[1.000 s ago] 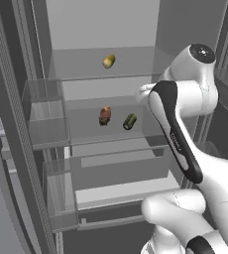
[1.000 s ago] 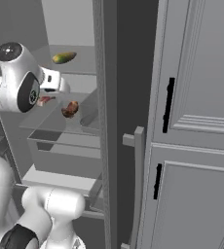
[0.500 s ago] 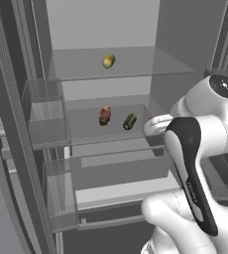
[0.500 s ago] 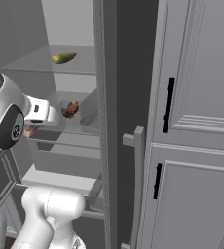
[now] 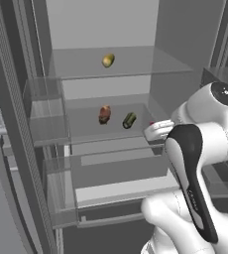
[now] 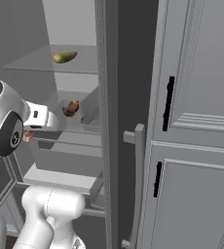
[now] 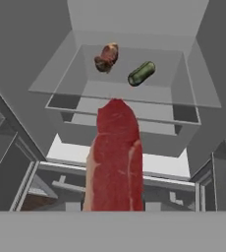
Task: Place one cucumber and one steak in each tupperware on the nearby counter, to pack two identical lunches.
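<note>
My gripper (image 5: 153,130) is shut on a red raw steak (image 7: 115,157), which stands up the middle of the hand view and hides the fingertips. A sliver of that steak (image 6: 28,136) shows under the hand in the right base view. I hold it in front of the open fridge, just above and short of the middle glass shelf (image 5: 111,136). On that shelf lie a second steak (image 5: 104,113) (image 7: 106,56) and a dark green cucumber (image 5: 129,119) (image 7: 141,73) side by side. Another cucumber (image 5: 108,60) (image 6: 65,57) rests on the top shelf. The counter is out of view.
A pale drawer (image 5: 126,186) sits under the middle shelf. The open fridge door with clear bins (image 5: 41,114) stands at the left. Right of the fridge are tall grey panelled cabinet doors (image 6: 196,121) with black handles and a grey bar handle (image 6: 136,185).
The hand has dropped from upper-shelf height to just above the middle shelf and drawn back from the fridge, steak still held. The items on the shelves have stayed put.
</note>
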